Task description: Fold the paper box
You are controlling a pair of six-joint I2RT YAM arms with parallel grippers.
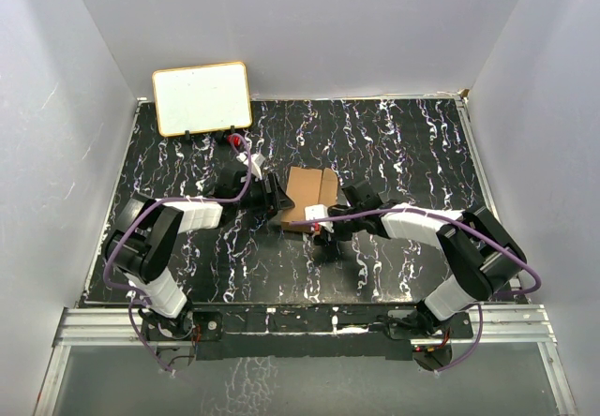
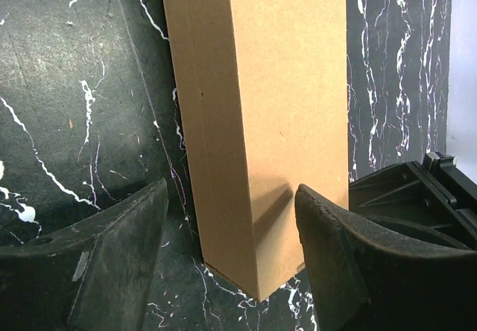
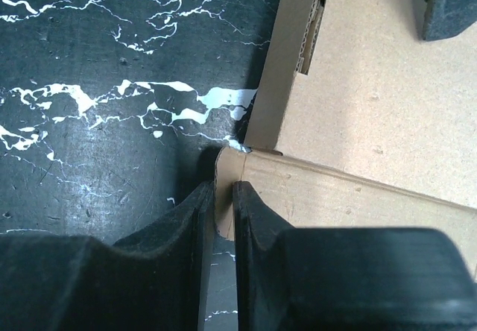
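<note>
The step in hand looks like squaring up the paper box (image 2: 276, 107), a partly formed brown cardboard carton that sits on the counter between the two arms. The left end effector (image 2: 231, 197) straddles one tall end of it with its fingers apart. The box wall is just beside one finger and clear of the other, so nothing is clamped there. The right end effector (image 3: 223, 189) is slightly open around a thin cardboard edge at the box's corner, where two panels meet just ahead of its fingertips.

To do this well, I would pinch that edge as a steady anchor. The left fingers should come in squarely on the flat faces, not the corner, so the walls neither crease nor skew.

The counter (image 1: 394, 144) is black with white veins and looks smooth, so a pushed box may slide. White walls (image 1: 309, 22) enclose it. A framed white board (image 1: 202, 97) leans well beyond the left end effector.
</note>
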